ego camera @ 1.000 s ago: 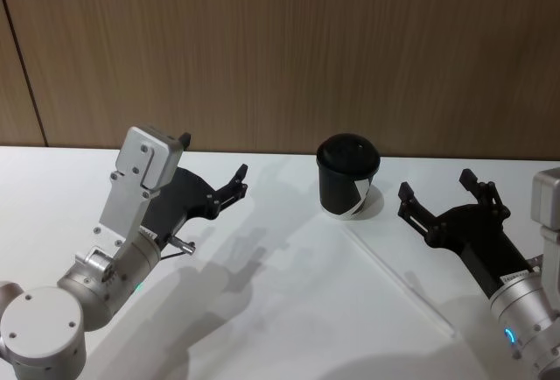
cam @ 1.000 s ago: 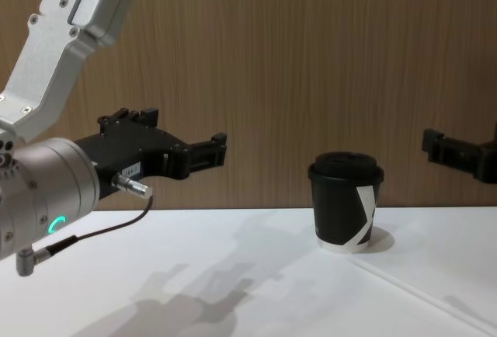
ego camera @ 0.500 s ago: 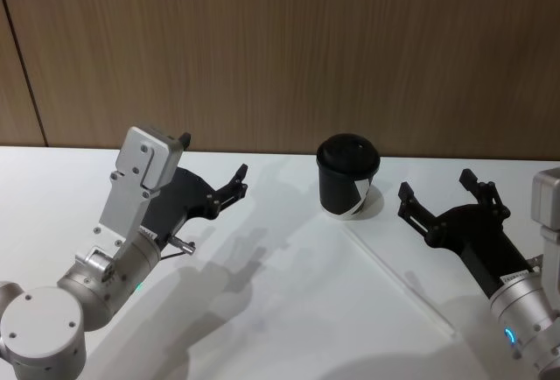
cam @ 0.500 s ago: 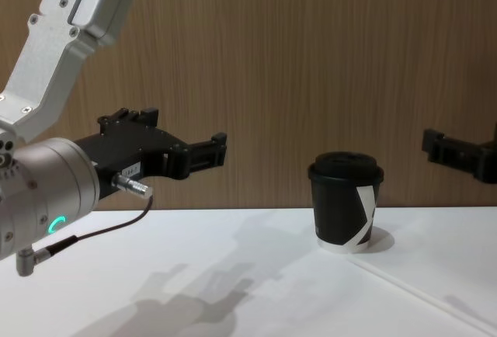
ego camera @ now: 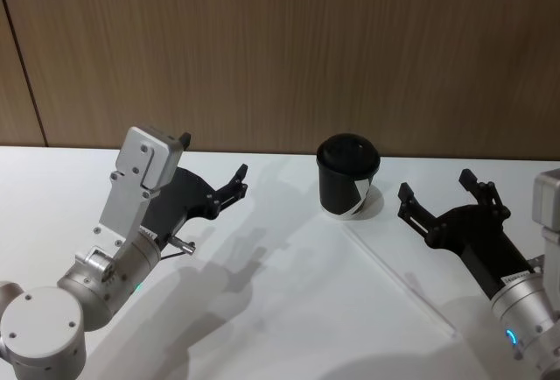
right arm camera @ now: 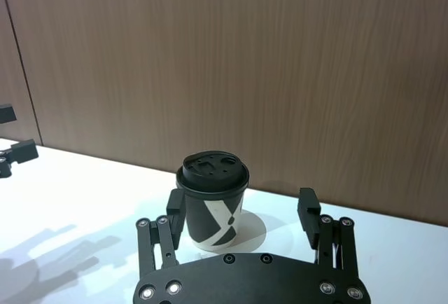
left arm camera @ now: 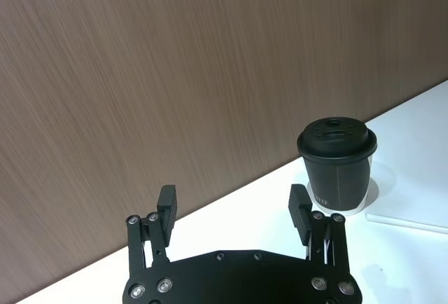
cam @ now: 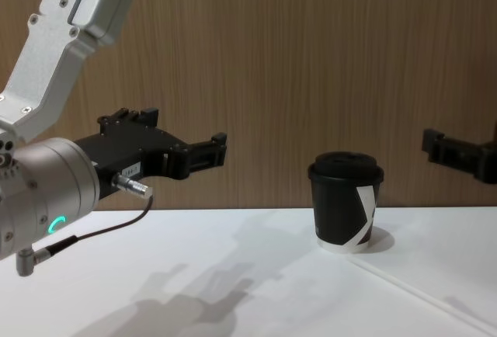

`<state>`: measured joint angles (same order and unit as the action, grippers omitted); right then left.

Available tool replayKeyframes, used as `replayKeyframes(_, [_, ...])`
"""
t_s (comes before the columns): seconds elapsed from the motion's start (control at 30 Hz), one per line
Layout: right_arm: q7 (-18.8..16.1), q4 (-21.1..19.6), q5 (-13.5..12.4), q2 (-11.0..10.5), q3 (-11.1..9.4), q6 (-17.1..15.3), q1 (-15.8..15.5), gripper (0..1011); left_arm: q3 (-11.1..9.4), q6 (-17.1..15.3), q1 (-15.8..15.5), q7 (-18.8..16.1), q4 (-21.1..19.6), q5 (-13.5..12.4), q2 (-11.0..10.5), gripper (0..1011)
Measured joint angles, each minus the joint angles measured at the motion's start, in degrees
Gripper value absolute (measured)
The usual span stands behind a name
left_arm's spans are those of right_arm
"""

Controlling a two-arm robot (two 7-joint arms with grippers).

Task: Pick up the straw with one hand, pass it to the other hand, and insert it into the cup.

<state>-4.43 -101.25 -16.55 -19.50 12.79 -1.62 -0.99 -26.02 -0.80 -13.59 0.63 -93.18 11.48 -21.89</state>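
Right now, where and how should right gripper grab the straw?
Grip the straw near mid-length from above, jaws across it. It lies flat on the table, running from the cup toward the robot's right, so a top-down pinch seems best. The open right gripper hovers nearest; left gripper farther off.

One cup, one straw, one left gripper, one right gripper

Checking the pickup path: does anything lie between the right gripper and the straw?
Nothing visible does. The straw lies flat on the table beside the cup. The right gripper hovers over the table near it, jaws open, with open space between them.
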Motion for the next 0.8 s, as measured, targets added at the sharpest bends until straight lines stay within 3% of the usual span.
replayKeyframes(0.33, [-3.61, -0.39, -1.09, -1.64, -0.61, 1.21, -0.64, 1001, 0.00, 0.00, 0.00, 0.00, 0.00, 0.00, 0.00, 1003])
replayKeyframes(0.8, [-11.27, -0.72, -2.83, -5.90, -1.49, 2.72, -1.67, 1001, 0.00, 0.00, 0.00, 0.00, 0.00, 0.00, 0.00, 1003])
